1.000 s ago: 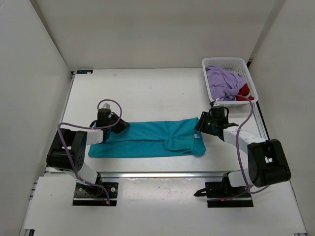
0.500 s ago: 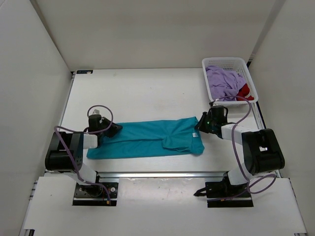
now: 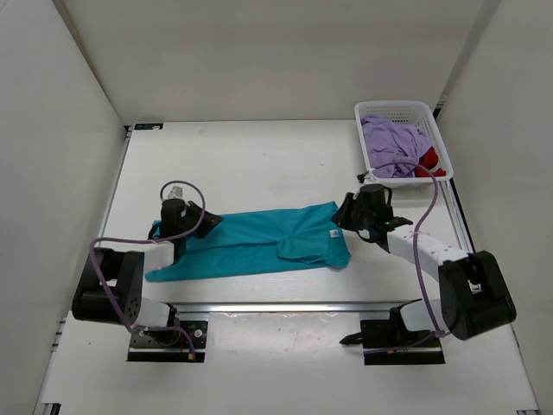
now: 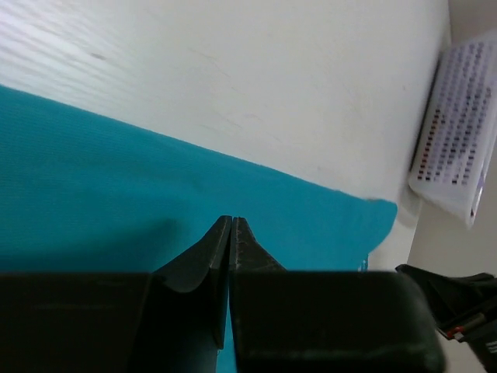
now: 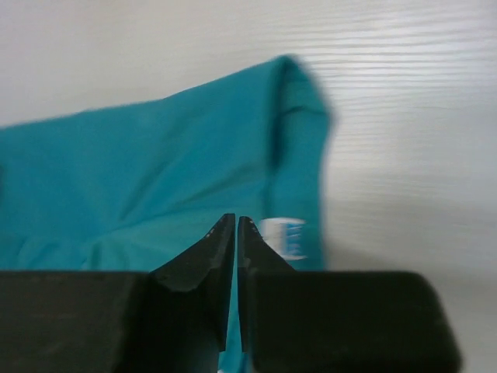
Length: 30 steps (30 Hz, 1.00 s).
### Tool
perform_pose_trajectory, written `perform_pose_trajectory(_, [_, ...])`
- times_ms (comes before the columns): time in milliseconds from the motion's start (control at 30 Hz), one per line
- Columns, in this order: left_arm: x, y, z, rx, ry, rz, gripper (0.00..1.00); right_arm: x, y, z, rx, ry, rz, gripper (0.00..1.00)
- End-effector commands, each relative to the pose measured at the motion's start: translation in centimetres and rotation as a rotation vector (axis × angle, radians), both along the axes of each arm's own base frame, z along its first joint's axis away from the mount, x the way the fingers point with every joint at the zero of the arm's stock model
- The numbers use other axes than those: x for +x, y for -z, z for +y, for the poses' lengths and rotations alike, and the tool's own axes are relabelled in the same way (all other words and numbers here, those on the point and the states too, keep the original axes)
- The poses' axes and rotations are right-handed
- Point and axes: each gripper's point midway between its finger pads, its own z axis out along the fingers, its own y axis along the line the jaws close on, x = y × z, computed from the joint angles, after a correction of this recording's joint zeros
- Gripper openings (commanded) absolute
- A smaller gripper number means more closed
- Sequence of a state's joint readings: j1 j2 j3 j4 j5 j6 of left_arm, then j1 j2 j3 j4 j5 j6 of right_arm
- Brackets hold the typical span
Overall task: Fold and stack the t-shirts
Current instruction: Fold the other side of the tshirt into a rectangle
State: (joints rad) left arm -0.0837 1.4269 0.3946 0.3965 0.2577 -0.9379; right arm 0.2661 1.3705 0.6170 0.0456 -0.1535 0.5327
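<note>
Teal t-shirt [image 3: 259,245] is lying lengthwise, 9 to 3 o'clock.
Left gripper [image 4: 233,221] and right gripper [image 5: 236,220] are reaching low, closed just above it.

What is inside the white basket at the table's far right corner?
In the white lattice basket a crumpled lavender t-shirt fills most of the space, and a red t-shirt shows at its near right side. Whatever lies beneath them is covered.
</note>
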Motion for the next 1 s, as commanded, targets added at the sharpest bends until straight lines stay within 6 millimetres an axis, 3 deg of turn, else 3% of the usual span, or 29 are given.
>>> perform_pose_trajectory(0, [0.6,-3.4,-2.3,0.069,0.064,-0.115,0.16,-2.5,-1.7,3.5,0.014,-0.103,-0.046,0.03])
perform_pose_trajectory(100, [-0.9,-3.4,-6.0,0.084,0.174,-0.126,0.15,-5.0,-0.5,5.2,0.004,-0.176,-0.003,0.00])
perform_pose_trajectory(200, [-1.7,-3.3,-9.0,0.058,0.255,-0.125,0.16,-6.5,1.2,5.6,-0.042,-0.210,0.053,0.00])
perform_pose_trajectory(333, [-2.6,-2.8,-14.3,0.048,0.401,-0.112,0.15,-8.0,1.7,6.3,-0.057,-0.281,0.089,0.00])
perform_pose_trajectory(367, [-3.3,-1.8,-15.3,0.045,0.435,-0.084,0.15,-8.5,1.8,6.4,-0.078,-0.291,0.093,0.00])
perform_pose_trajectory(400, [-3.2,-2.2,-16.5,0.036,0.459,-0.099,0.15,-9.3,2.1,6.5,-0.089,-0.311,0.106,0.00])
perform_pose_trajectory(467, [-3.1,-1.1,-17.6,0.037,0.490,-0.067,0.15,-10.1,2.0,6.7,-0.075,-0.336,0.122,0.00])
perform_pose_trajectory(533, [-2.6,-0.9,-18.0,0.028,0.487,-0.062,0.15,-11.2,2.1,6.8,-0.081,-0.358,0.138,0.00])
perform_pose_trajectory(600, [-2.0,0.3,-17.3,0.023,0.461,-0.029,0.14,-11.6,1.7,6.9,-0.091,-0.376,0.132,0.00])
perform_pose_trajectory(733, [-1.1,0.7,-16.2,-0.004,0.419,-0.016,0.14,-12.7,1.8,7.3,-0.093,-0.402,0.150,0.00])
perform_pose_trajectory(867, [-0.8,1.0,-15.8,-0.010,0.410,-0.013,0.14,-13.7,3.1,7.2,-0.107,-0.415,0.200,0.00])
perform_pose_trajectory(967, [-0.6,0.6,-15.7,-0.031,0.408,-0.020,0.15,-13.1,2.7,6.9,-0.113,-0.399,0.197,0.00])
